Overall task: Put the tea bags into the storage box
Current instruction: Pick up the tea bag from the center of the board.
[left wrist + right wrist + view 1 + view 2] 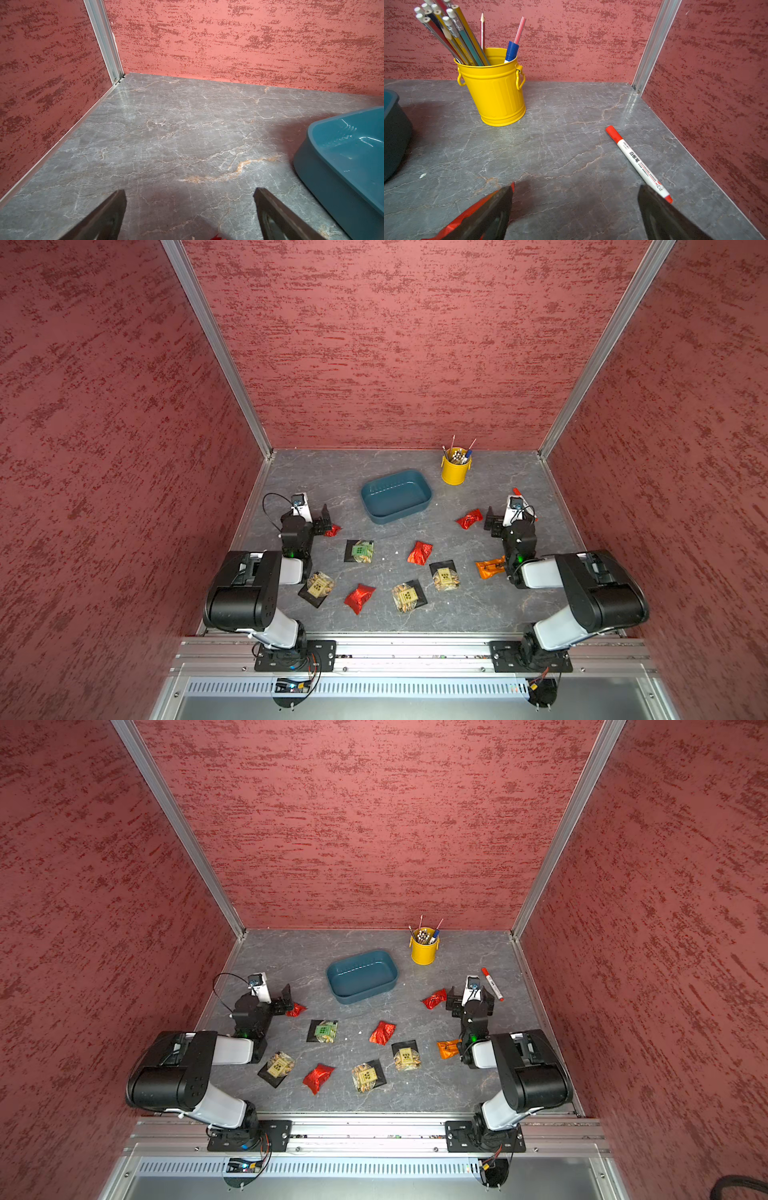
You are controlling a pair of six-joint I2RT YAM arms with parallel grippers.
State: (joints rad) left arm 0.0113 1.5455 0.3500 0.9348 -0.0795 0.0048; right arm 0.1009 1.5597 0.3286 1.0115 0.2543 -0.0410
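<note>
In both top views, a smooth, round-cornered teal box (397, 497) lay on a veined grey table (465, 610), long axis roughly left-right. Crinkled foil and clear-fronted tea bags (419, 552) lay scattered nearer the arms. Left wrist view: left gripper (190, 193) gaped wide, empty. Right wrist view: right gripper (576, 189) likewise wide, empty.

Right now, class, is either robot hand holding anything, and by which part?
Nothing is held: the left hand and the right hand both stand open.
</note>
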